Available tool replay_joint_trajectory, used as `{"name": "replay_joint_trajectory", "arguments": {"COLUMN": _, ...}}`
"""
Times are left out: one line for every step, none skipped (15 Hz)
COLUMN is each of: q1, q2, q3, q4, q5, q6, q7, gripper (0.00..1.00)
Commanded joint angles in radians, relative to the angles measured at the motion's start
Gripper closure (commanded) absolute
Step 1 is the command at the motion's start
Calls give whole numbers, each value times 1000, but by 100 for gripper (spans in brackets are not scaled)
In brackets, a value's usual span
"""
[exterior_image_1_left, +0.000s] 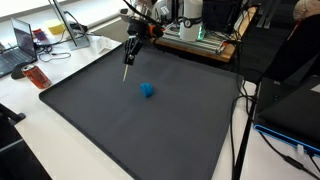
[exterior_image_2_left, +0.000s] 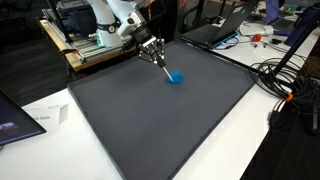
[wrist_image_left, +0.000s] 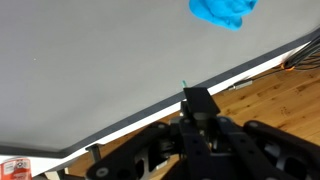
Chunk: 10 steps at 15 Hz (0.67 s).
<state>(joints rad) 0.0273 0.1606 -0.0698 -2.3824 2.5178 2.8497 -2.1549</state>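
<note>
Jaws: closed tight on the upper end of a slender stick (exterior_image_1_left: 127, 62). In the wrist view they fill the lower edge as a dark, blurred mass, and their tips cannot be told apart.
Stick: slants down from the jaws toward the dark mat (exterior_image_1_left: 120, 130). In both exterior views its lower tip is in the air, well above the mat. In the wrist view only a short black stub with a thin green point shows.
Blue lump: the blue lump (exterior_image_1_left: 147, 90) lies on the mat, lower than the stick's tip and apart from it. It is too small in the exterior views to tell what it is. In the wrist view the blue lump (wrist_image_left: 220, 12) has a crumpled surface and is cut off by the upper edge.
Lump and jaws: the lump sits lower than the jaws and off to one side. It is not between them and not touched by them.
Mat: flat and dark, it covers most of the white counter (exterior_image_1_left: 25, 130). Its near corner is cut off by the frame in both exterior views.
Wooden board: the wooden board (exterior_image_1_left: 200, 45) is at the far edge of the mat, under the arm's base, and is partly hidden by the arm.
Far edge: a laptop (exterior_image_1_left: 15, 55) stands on the counter and is cut off by the frame. Cables (exterior_image_2_left: 285, 80) lie tangled beside the mat.
</note>
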Motion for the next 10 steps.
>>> {"name": "replay_joint_trajectory", "arguments": {"q1": 33, "q2": -22, "q3": -34, "q4": -8, "q5": 0, "q6": 9, "q7": -23, "gripper": 97}}
{"name": "replay_joint_trajectory", "arguments": {"q1": 40, "q2": -22, "q3": -39, "q4": -7, "q5": 0, "q6": 13, "q7": -28, "gripper": 97}}
{"name": "replay_joint_trajectory", "arguments": {"q1": 47, "q2": -18, "q3": -36, "q4": -10, "q5": 0, "q6": 16, "q7": -32, "gripper": 97}}
{"name": "replay_joint_trajectory", "arguments": {"q1": 54, "q2": -13, "q3": -19, "q4": -19, "q5": 0, "q6": 12, "q7": -35, "gripper": 97}}
{"name": "replay_joint_trajectory", "arguments": {"q1": 60, "q2": -10, "q3": -6, "q4": -26, "q5": 0, "q6": 9, "q7": -33, "gripper": 97}}
{"name": "replay_joint_trajectory", "arguments": {"q1": 71, "q2": -7, "q3": 7, "q4": -32, "q5": 0, "q6": 8, "q7": -30, "gripper": 97}}
{"name": "replay_joint_trajectory", "arguments": {"q1": 82, "q2": -5, "q3": 11, "q4": -35, "q5": 0, "q6": 7, "q7": -31, "gripper": 97}}
{"name": "replay_joint_trajectory", "arguments": {"q1": 92, "q2": -3, "q3": 26, "q4": -43, "q5": 0, "q6": 6, "q7": -25, "gripper": 97}}
{"name": "replay_joint_trajectory", "arguments": {"q1": 102, "q2": -2, "q3": 31, "q4": -46, "q5": -1, "q6": 10, "q7": -26, "gripper": 97}}
{"name": "replay_joint_trajectory", "arguments": {"q1": 110, "q2": -8, "q3": 33, "q4": -54, "q5": -1, "q6": 0, "q7": -26, "gripper": 97}}
